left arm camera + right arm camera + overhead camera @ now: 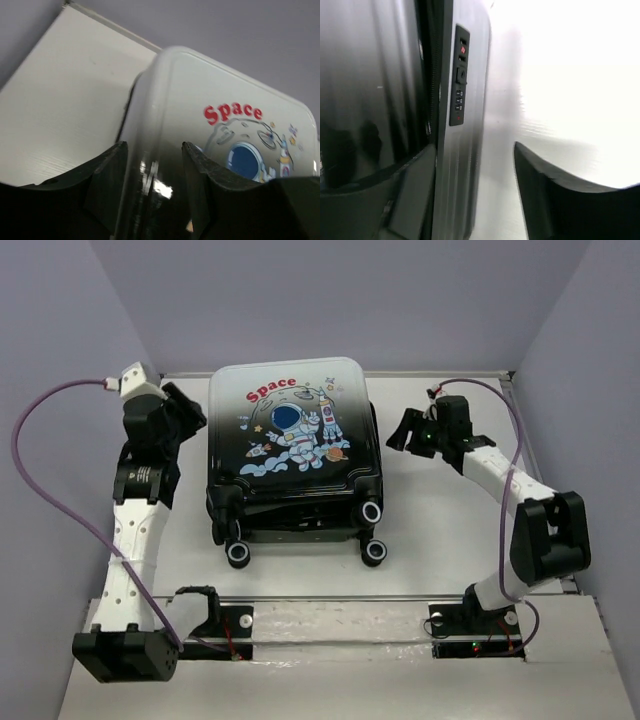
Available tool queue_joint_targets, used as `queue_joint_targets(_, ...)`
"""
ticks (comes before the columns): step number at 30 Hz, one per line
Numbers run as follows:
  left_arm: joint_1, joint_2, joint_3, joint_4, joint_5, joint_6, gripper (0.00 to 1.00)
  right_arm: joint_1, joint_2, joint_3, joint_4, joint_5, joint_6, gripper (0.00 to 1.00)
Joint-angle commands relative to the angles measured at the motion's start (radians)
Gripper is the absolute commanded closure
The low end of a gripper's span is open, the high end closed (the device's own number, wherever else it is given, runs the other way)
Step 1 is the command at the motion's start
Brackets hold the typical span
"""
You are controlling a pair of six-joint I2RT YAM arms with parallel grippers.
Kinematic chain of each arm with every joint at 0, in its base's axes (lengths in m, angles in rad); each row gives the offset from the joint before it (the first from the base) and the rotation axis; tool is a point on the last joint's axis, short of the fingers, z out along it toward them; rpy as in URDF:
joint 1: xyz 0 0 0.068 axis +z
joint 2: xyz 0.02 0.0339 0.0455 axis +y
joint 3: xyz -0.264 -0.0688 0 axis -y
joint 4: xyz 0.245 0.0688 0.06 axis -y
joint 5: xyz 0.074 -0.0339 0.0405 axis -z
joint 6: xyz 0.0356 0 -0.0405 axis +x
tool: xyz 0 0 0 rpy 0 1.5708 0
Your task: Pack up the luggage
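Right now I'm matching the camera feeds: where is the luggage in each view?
Top external: the luggage lies centre, print up, wheels at its lower edge.
Left wrist: it fills centre and right, rounded corner nearest.
Right wrist: its side with the lock fills the left half.
Shared landmark: the red Space print, in top and left wrist views only.

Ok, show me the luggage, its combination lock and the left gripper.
luggage (pixel 290 440): top external view, on the printed lid.
combination lock (pixel 460 75): right wrist view, on its black panel.
left gripper (pixel 153 150): left wrist view, midway between its fingertips.
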Motion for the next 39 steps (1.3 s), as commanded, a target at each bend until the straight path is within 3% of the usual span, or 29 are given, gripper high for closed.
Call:
queue_joint_targets(1, 0.198, -0.051, -0.178, 0.142, 0.086, -0.079, 0.43, -0.014, -0.137, -0.02, -0.013, 0.089, -0.02, 0.53)
queue_joint_targets(3, 0.226, -0.094, -0.277, 0.19, 0.077, -0.105, 0.43, -0.014, -0.176, -0.037, -0.011, 0.135, -0.012, 0.81)
queue_joint_targets(5, 0.248, -0.113, -0.336, 0.213, 0.044, -0.116, 0.43, -0.014, -0.17, -0.044, -0.013, 0.157, -0.015, 0.93)
queue_joint_targets(8, 0.314, -0.116, -0.426, 0.247, 0.032, -0.14, 0.44, -0.014, -0.125, -0.049, -0.014, 0.151, -0.009, 0.93)
queue_joint_targets(12, 0.349, 0.006, -0.472, 0.279, 0.181, -0.168, 0.45, -0.014, -0.073, -0.06, 0.016, 0.108, -0.003, 0.93)
queue_joint_targets(16, 0.351, 0.035, -0.541, 0.351, 0.279, -0.211, 0.48, 0.015, -0.024, -0.043, 0.028, 0.098, -0.003, 0.93)
queue_joint_targets(26, 0.256, 0.038, -0.729, 0.506, 0.209, -0.344, 0.49, 0.101, 0.129, 0.046, 0.061, 0.094, 0.019, 0.93)
queue_joint_targets(32, 0.062, 0.033, -0.745, 0.511, 0.133, -0.358, 0.49, 0.123, 0.191, 0.127, 0.061, 0.078, 0.011, 0.93)
queue_joint_targets(37, -0.072, -0.074, -0.837, 0.512, 0.109, -0.41, 0.49, 0.132, 0.253, 0.23, 0.048, 0.062, -0.018, 0.93)
queue_joint_targets(39, -0.164, -0.14, -0.879, 0.511, 0.027, -0.429, 0.5, 0.132, 0.304, 0.319, 0.026, 0.068, -0.048, 0.93)
